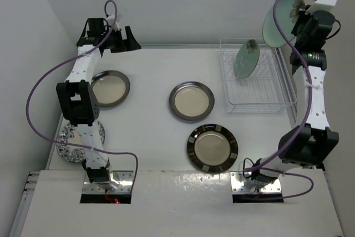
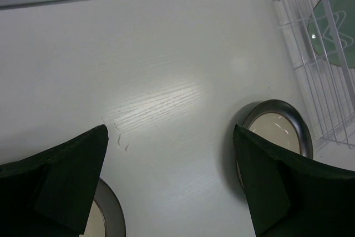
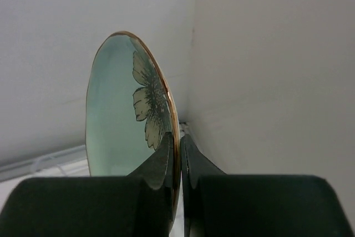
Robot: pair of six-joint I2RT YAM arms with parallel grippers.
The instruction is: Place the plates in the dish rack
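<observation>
My right gripper (image 1: 297, 15) is shut on the rim of a mint-green flower plate (image 1: 275, 23), held on edge high above the back right corner of the dish rack (image 1: 277, 90); the wrist view shows the plate (image 3: 119, 115) pinched between the fingers (image 3: 161, 159). A second mint-green plate (image 1: 246, 58) stands in the rack. A cream plate with a dark-grey rim (image 1: 192, 101) lies mid-table, another (image 1: 110, 87) at the left. The black-banded plate (image 1: 212, 147) lies near the front. The blue-floral plate (image 1: 67, 142) is partly hidden under the left arm. My left gripper (image 1: 125, 40) is open and empty at the back left.
A grey wall runs along the back and both sides, close behind the held plate. In the left wrist view the rack (image 2: 319, 70) is at the right edge and the mid-table cream plate (image 2: 277, 131) sits behind the right finger.
</observation>
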